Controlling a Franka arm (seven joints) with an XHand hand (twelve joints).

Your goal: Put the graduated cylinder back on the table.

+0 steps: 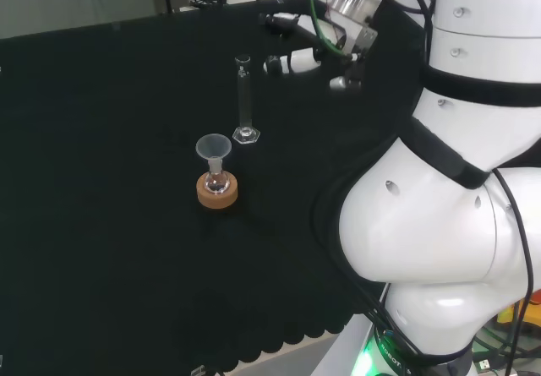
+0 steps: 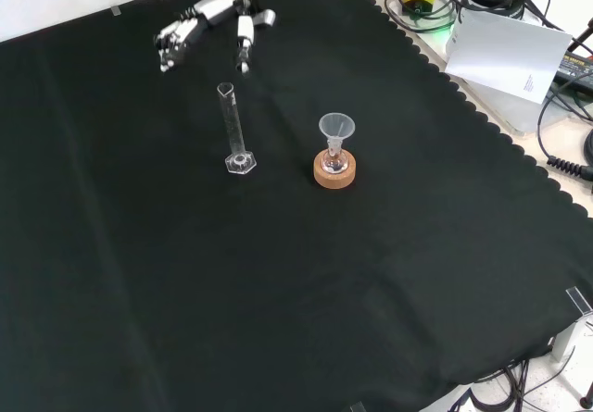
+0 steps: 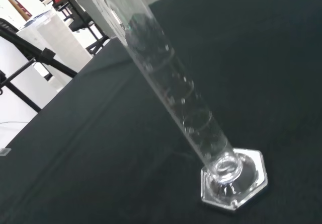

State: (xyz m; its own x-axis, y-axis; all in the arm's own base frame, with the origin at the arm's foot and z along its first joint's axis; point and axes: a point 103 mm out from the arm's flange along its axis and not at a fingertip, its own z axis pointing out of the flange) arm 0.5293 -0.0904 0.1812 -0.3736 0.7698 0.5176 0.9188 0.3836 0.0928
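Observation:
The clear graduated cylinder (image 1: 244, 99) (image 2: 233, 127) stands upright on the black cloth on its six-sided foot, free of any grip. In the wrist view the graduated cylinder (image 3: 176, 98) is close, its foot flat on the cloth. The hand (image 1: 306, 42) (image 2: 206, 20) hovers apart from the cylinder, to its right and above it in the head view, beyond it in the front view. Its fingers are straight and spread, holding nothing.
A small flask with a clear funnel (image 1: 214, 149) (image 2: 335, 129) in its neck sits on a cork ring (image 1: 217, 193) (image 2: 334, 172) near the cylinder. The arm's white links (image 1: 448, 182) rise at the head view's right. The cloth's scalloped edge (image 2: 482, 106) runs along the front view's right.

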